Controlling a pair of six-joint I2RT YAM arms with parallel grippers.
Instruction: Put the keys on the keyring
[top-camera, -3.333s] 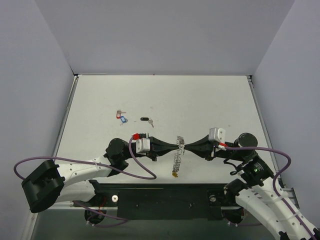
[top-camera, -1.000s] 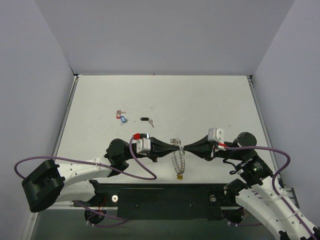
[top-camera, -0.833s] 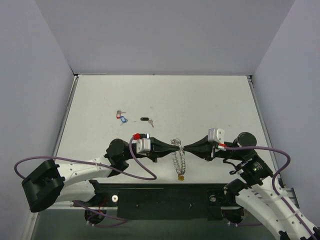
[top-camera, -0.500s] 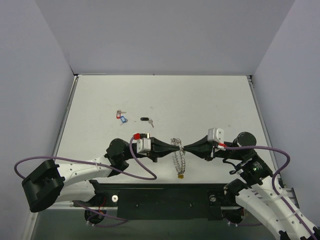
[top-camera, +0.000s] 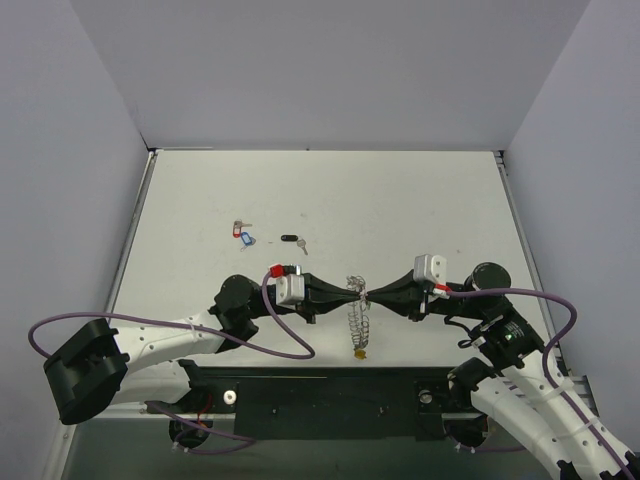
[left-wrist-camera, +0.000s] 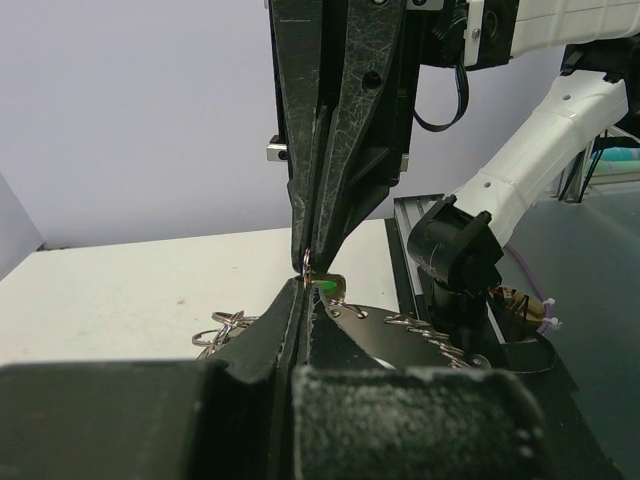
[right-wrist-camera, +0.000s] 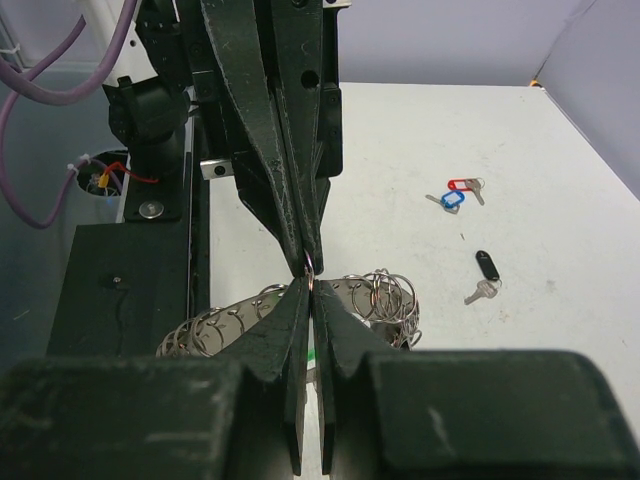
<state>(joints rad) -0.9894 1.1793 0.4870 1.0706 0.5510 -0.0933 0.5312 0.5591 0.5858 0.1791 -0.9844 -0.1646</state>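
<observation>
The keyring (top-camera: 359, 318), a silvery band fringed with small loops, hangs edge-on between my two grippers, its yellow tag (top-camera: 362, 353) at the near end. My left gripper (top-camera: 353, 293) and right gripper (top-camera: 367, 294) meet tip to tip. Both are shut on one small loop (right-wrist-camera: 309, 268) of the ring, also seen in the left wrist view (left-wrist-camera: 305, 260). A bit of green (left-wrist-camera: 326, 285) shows beside the left tips. The red and blue keys (top-camera: 241, 232) and the black key (top-camera: 292, 240) lie on the table beyond the left arm. They also show in the right wrist view: red and blue (right-wrist-camera: 455, 195), black (right-wrist-camera: 486, 266).
The white table (top-camera: 420, 200) has grey walls on three sides. A black base plate (top-camera: 330, 385) runs along the near edge between the arm bases. Purple cables (top-camera: 290, 350) loop beside both arms.
Since 3.3 s ago the hanging ring has swung and its yellow tag has shifted slightly right. Both grippers have stayed in place, still pinched tip to tip.
</observation>
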